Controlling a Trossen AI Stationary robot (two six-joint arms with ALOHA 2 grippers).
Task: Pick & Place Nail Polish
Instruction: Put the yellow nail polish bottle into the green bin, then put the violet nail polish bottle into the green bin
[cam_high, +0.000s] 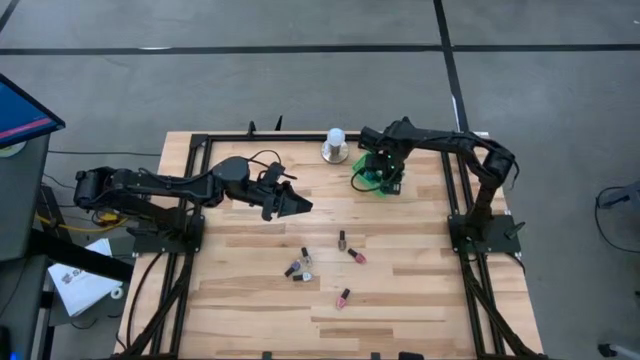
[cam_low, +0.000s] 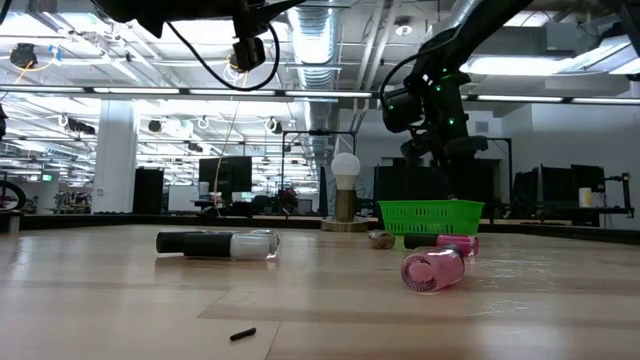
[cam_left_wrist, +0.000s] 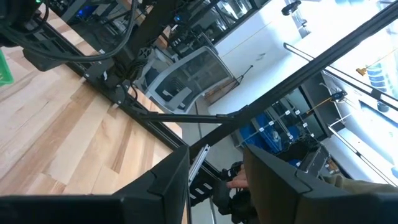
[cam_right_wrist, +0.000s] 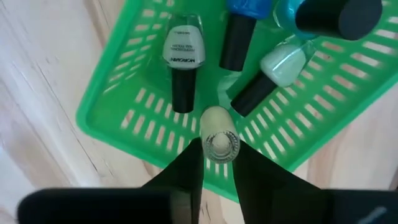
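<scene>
Right gripper (cam_right_wrist: 217, 163) fingers release a pale nail polish bottle (cam_right_wrist: 219, 134) over the green basket (cam_right_wrist: 112, 118); three bottles lie just beyond. Left gripper (cam_left_wrist: 214, 171) fingers apart, empty.

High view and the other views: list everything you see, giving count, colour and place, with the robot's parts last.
basket: one, green, back of table, under the right gripper
bottles in basket: at least four, white, blue, mint, teal
loose bottles: about five, pink, dark, pale, scattered mid-table
domed object: one, white on metal base, beside the basket
bottle being released: one, pale, above the basket
right gripper: opening, releasing bottle
left gripper: open, empty, left of centre
</scene>
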